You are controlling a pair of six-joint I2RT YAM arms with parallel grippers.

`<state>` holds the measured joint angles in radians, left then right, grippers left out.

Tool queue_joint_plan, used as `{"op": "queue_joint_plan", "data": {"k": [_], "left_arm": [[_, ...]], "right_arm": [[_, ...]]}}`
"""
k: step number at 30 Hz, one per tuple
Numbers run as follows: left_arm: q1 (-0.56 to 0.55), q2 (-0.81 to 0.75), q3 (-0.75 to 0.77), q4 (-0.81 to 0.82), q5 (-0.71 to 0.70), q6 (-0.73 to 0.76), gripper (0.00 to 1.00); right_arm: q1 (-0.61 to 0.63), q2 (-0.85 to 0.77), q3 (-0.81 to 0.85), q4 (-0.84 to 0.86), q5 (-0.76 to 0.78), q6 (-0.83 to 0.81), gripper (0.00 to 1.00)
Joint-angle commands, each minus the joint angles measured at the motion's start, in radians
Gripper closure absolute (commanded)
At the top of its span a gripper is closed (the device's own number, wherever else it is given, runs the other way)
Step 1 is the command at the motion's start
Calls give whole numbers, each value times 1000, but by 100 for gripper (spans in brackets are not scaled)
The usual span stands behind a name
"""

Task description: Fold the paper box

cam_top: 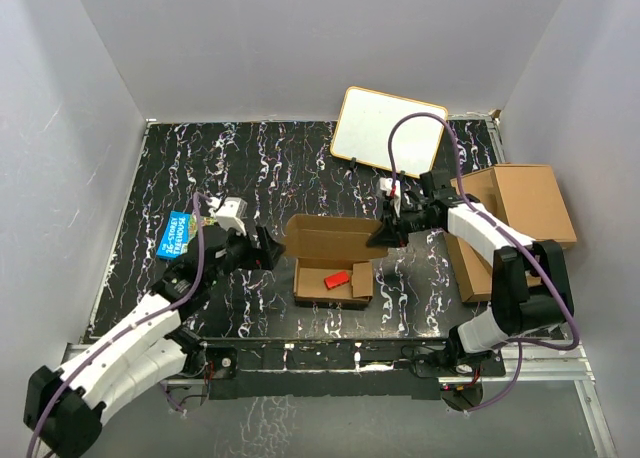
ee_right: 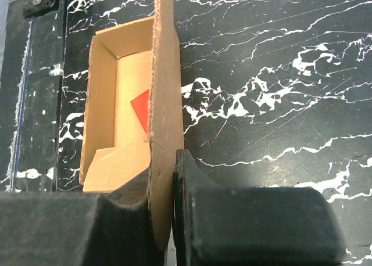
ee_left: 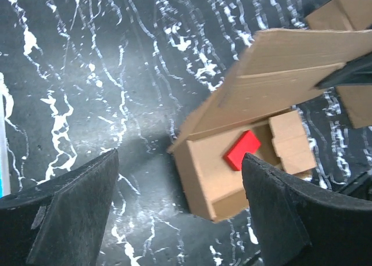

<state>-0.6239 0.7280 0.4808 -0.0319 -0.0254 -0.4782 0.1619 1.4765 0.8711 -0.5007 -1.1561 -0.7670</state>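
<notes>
The paper box (cam_top: 331, 278) sat mid-frame, long axis left to right, its lid (cam_top: 330, 234) raised.
The right gripper (cam_top: 384, 234) was clamped on the lid's right end; the left gripper (cam_top: 270, 250), jaws apart, hovered just left of the box, not touching it.

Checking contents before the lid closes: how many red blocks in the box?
1. The red block lies on the floor of the paper box; its raised lid, pinched by the right gripper, may hide more.
</notes>
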Motion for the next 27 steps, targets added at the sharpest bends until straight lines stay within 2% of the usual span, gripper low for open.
{"op": "queue_joint_plan", "data": {"k": [1,5,9,18,27], "left_arm": [[99,106,-3,106,218,92,16],[143,214,15,208,338,189,16],[150,240,-10,360,423,214,16],[151,274,-118,565,400,177,26],[151,332,-140,648,413,185,60]], "right_arm": [[13,53,121,-130,-59,-174,92],[28,124,226,-297,-69,-329,92],[30,199,320,-411,-68,-431,92],[47,352,477,-619,-78,-607,92],[53,373,522,-633,-64,-607,92]]}}
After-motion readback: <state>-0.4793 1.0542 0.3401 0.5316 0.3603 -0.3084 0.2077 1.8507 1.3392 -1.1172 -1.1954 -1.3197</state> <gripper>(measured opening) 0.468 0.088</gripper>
